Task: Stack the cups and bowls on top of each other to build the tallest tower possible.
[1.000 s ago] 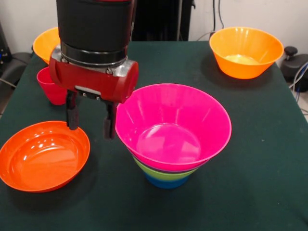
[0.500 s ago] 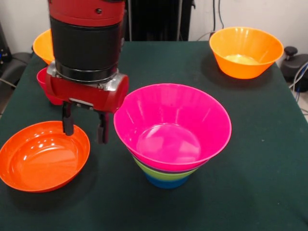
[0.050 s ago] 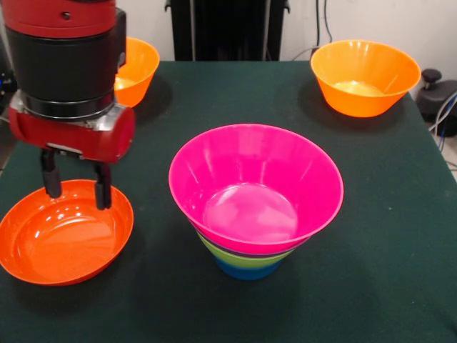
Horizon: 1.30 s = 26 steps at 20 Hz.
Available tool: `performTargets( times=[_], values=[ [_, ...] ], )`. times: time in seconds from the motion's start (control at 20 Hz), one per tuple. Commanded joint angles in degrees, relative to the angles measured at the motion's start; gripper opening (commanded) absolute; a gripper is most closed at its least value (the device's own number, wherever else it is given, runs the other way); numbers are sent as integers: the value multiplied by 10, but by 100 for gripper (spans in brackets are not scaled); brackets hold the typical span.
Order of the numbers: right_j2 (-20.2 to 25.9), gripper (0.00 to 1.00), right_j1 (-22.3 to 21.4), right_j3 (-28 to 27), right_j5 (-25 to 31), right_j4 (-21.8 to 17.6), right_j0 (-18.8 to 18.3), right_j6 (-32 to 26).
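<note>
We take the tower (image 3: 251,214) as our landmark: a pink bowl (image 3: 255,187) on top, a lime green bowl (image 3: 246,258) under it and a small blue base (image 3: 246,270) on the dark green table (image 3: 371,236). To the tower's left lies the wide orange bowl (image 3: 63,232), apart from it. Our gripper (image 3: 76,187) hangs over that bowl's far rim with its fingers (image 3: 50,182) spread fully open and nothing between them.

We judge the step in hand to be picking up the orange bowl to add to the tower. To do it well we want one finger inside the rim and one outside, so the thin wall sits squarely between the pads before we close. The plastic looks glossy and likely slippery, so we would pinch low enough on the wall to hold it firmly. A shallow, wide bowl may tilt when gripped at one edge, so a slow lift seems wise.

Behind the tower, two yellow-orange bowls stand near the table's far corners, one to its right (image 3: 365,76) and one to its left (image 3: 133,69), half hidden by the arm. Beyond the table we see a pale wall, dark equipment and some cables (image 3: 323,25).
</note>
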Motion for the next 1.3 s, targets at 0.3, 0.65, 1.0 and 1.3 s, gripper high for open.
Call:
performTargets(
  times=[0.3,0.65,1.0,1.3],
  values=[
    [88,100,16,68,-4,-42,-18,-177],
    [94,100,47,31,2,-50,-19,-157],
    [97,100,96,-46,42,-53,-19,-159],
    [101,100,129,-87,61,-53,-31,-179]
  ],
)
